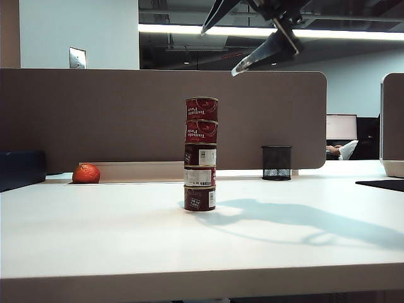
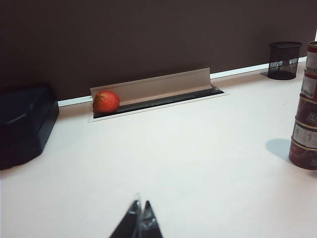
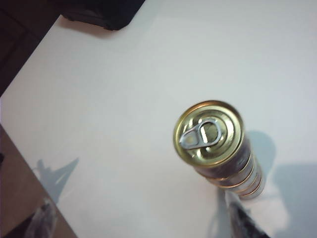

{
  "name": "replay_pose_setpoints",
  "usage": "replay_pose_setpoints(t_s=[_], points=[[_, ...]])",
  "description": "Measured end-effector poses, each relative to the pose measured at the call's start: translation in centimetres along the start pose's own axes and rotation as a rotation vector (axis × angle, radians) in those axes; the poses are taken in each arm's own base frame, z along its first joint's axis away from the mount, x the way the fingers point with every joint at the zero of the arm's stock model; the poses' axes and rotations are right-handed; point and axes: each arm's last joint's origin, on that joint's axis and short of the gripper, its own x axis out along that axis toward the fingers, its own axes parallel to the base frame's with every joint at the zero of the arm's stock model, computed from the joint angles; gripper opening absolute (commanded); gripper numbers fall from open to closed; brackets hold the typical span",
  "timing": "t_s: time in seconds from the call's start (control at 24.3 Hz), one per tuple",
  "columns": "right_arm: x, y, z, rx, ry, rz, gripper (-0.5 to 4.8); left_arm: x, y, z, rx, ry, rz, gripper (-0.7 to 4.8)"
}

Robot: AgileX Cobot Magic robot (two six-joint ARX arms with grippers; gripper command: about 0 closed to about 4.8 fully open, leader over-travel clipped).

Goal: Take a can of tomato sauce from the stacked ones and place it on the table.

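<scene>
— Well, surface and surroundings?
— Wide plain white table [image 1: 113, 233], grey-brown partition panel [image 1: 95, 113] behind. Five squat dark-red tins stand stacked [image 1: 201, 154] mid-table — the top tomato sauce can [image 1: 201, 108] unheld. Open room all round.
— Containers?
— Black mesh cup [image 1: 276, 163], contents not visible.
— Grippers?
— Right gripper [image 1: 218, 49] spread, above the stack; left gripper [image 2: 138, 218] pressed together, low over the table.

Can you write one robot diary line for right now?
right gripper: open, above stack of dark-red tins | left gripper: shut, low over white table
</scene>
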Motion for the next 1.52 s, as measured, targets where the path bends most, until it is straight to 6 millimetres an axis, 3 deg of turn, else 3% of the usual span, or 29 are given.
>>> replay_pose_setpoints(t_s=[0.21, 0.41, 0.78, 1.52], points=[[1.5, -0.3, 0.0, -0.015, -0.008, -0.011, 4.79, 0.0, -0.1, 0.0, 0.000, -0.003, -0.025, -0.06], [4.2, -0.5, -0.2, -0.042, 0.019, -0.055, 4.79, 0.0, -0.1, 0.0, 0.000, -0.003, -0.025, -0.06], [6.3, -1.4, 0.4, -0.068, 0.019, -0.122, 4.79, 0.0, -0.1, 0.0, 0.000, -0.003, -0.025, -0.06], [7.0, -1.9, 0.2, -0.067, 0.019, -0.155, 4.79, 0.0, -0.1, 0.0, 0.000, -0.003, -0.025, -0.06]])
